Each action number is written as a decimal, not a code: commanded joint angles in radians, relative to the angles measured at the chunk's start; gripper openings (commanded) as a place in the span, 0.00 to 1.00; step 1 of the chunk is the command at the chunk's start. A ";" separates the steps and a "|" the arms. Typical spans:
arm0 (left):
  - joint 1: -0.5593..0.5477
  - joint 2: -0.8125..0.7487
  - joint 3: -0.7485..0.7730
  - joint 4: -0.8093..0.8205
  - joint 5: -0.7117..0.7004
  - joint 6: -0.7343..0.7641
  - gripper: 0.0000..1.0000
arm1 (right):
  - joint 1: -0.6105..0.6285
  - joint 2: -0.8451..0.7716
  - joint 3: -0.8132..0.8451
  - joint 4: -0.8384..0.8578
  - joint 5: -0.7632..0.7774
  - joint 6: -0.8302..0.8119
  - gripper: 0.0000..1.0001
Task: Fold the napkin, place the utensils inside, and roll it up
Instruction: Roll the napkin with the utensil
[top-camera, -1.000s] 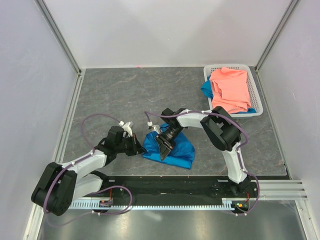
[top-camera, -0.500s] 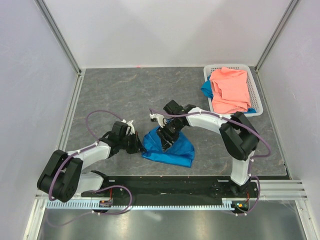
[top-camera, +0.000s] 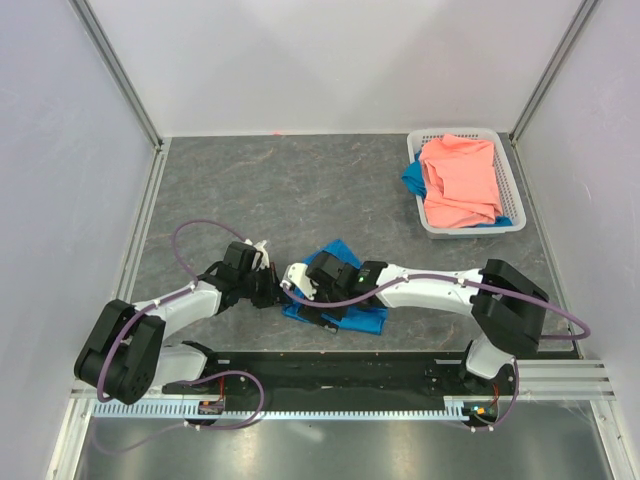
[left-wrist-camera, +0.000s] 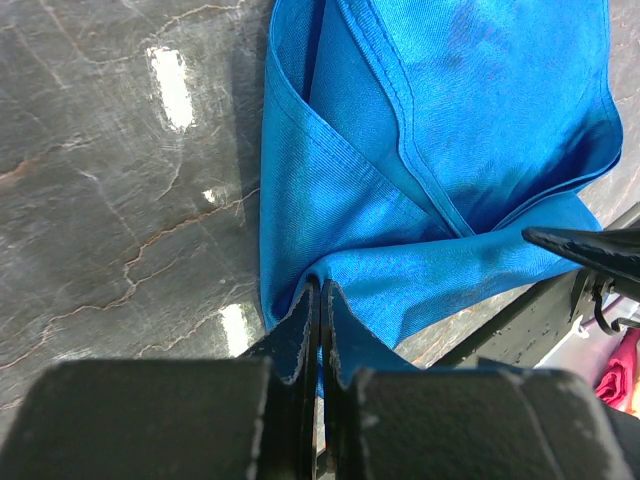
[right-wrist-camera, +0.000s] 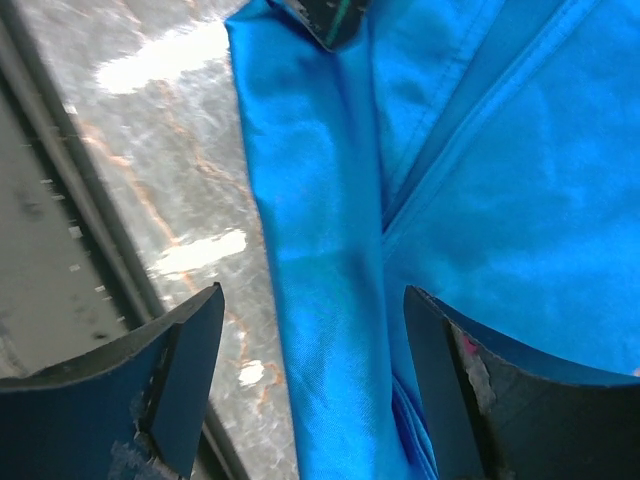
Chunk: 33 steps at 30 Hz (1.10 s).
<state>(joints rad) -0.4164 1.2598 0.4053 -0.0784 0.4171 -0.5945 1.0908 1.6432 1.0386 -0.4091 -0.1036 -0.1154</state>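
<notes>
The bright blue napkin lies bunched near the table's front edge, largely under my right wrist. My left gripper is at its left edge and is shut on a pinched fold of the napkin, with blue cloth squeezed between the pads of the left gripper. My right gripper hovers low over the cloth and is open. In its wrist view the right gripper has its wide jaws on either side of a raised ridge of napkin, not touching it. The utensils are out of view.
A white basket at the back right holds a salmon-pink cloth with a blue scrap under it. The black mounting rail runs along the near edge, close beside the napkin and my right fingers. Grey walls enclose the table.
My right arm has stretched out low and leftward over the napkin while its jaws opened wide. The napkin now shows a corner on its far side. My left gripper kept its grip.
</notes>
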 joint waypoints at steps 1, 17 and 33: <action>0.001 0.007 0.026 -0.034 -0.029 0.027 0.02 | 0.037 -0.004 -0.018 0.082 0.142 0.010 0.81; 0.001 0.010 0.030 -0.034 -0.018 0.028 0.02 | 0.041 0.093 -0.034 0.095 0.134 0.008 0.68; 0.001 -0.085 0.070 -0.061 -0.070 0.030 0.31 | -0.048 0.159 -0.048 0.047 -0.119 0.071 0.31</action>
<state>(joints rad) -0.4164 1.2522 0.4255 -0.1135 0.4057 -0.5938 1.0771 1.7462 1.0145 -0.3099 -0.0940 -0.0689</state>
